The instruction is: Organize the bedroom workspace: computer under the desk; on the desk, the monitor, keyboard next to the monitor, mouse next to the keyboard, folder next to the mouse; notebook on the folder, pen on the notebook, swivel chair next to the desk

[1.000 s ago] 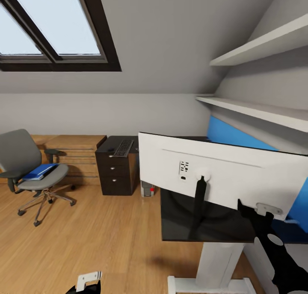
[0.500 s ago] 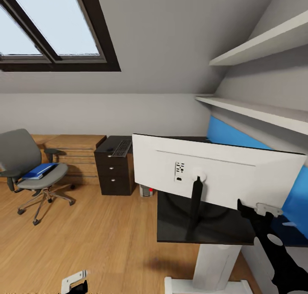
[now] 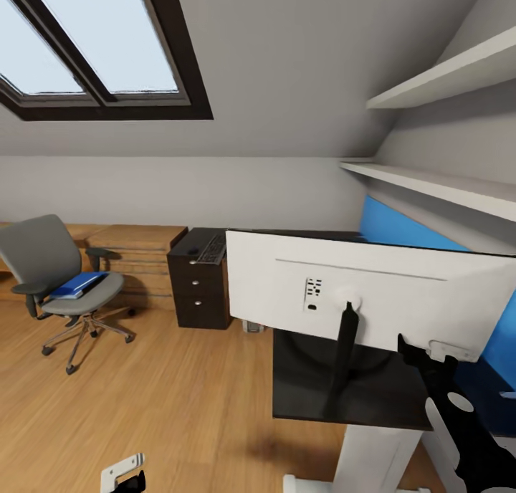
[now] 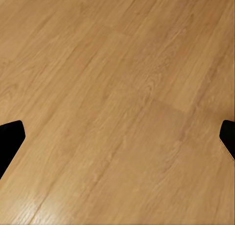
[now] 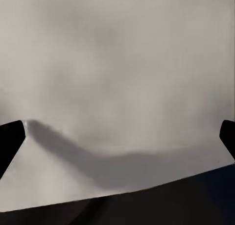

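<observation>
On the near end of the black desk [image 3: 390, 400] stood the monitor [image 3: 373, 299], its white back turned to the head camera and its slim black stand planted on the dark top, so that part of the task already looked satisfied. The right gripper [image 3: 448, 355] hovered just at the monitor's lower right corner; in the right wrist view its two dark fingertips [image 5: 11, 139] sat wide apart at either edge with the pale panel between them, so the jaws were spread and clamped on nothing, placed, I judge, to steady or nudge the screen rather than lift it. The left gripper [image 3: 123, 473] hung low over the wooden floor [image 4: 117, 97], its fingers likewise parted and empty, kept clear of the work. Farther off, the keyboard [image 3: 212, 249] lay on top of the dark drawer unit [image 3: 199, 296] at the desk's far end, well apart from the monitor, so it would need moving closer. A small part of what may be the computer [image 3: 251, 326] showed low beside that unit. The swivel chair [image 3: 61, 285] stood out on the floor, away from the desk, with the blue folder [image 3: 79, 284] resting on its seat; whether anything lay on the folder I could not tell.
</observation>
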Available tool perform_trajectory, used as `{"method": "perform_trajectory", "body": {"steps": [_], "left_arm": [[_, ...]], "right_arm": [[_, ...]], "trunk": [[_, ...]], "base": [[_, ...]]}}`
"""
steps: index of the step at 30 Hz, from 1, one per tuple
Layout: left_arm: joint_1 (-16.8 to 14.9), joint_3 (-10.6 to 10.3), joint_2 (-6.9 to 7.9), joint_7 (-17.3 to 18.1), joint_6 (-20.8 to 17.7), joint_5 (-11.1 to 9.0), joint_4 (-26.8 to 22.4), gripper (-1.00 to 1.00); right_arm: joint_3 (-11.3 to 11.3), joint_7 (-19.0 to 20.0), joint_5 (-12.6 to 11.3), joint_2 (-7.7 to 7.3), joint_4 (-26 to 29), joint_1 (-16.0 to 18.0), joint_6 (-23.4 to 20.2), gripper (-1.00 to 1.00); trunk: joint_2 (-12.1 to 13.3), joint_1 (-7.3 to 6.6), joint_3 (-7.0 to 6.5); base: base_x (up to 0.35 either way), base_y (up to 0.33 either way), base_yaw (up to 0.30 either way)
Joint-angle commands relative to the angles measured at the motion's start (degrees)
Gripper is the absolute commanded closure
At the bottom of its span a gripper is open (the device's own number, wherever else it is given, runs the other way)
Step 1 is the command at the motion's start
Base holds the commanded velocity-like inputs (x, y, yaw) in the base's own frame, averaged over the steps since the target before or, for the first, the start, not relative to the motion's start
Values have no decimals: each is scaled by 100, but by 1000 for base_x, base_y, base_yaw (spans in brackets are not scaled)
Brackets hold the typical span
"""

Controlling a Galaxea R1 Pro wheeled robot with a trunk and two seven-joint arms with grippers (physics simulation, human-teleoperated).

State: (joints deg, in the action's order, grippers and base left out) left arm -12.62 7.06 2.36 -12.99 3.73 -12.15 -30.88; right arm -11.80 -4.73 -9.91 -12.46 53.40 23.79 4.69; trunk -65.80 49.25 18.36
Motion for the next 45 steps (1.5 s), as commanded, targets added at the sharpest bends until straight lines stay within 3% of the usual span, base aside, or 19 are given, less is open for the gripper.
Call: {"method": "perform_trajectory", "body": {"steps": [1, 10, 45], "left_arm": [[-4, -13, 1, -12, 24, -60, 3, -100], [-4, -12, 1, -10, 35, -60, 3, -100], [-4, 32, 133, -28, 40, -77, 3, -100]], "right_arm": [[15, -11, -57, -2, -3, 3, 24, -100], [19, -11, -55, -2, -5, 3, 24, -100], [19, -11, 61, -5, -31, 3, 24, -100]], "trunk": [[-3, 3, 7], [-3, 3, 7], [-3, 3, 7]], "base": [[298, 0, 2], [290, 0, 0], [123, 0, 0]]}}
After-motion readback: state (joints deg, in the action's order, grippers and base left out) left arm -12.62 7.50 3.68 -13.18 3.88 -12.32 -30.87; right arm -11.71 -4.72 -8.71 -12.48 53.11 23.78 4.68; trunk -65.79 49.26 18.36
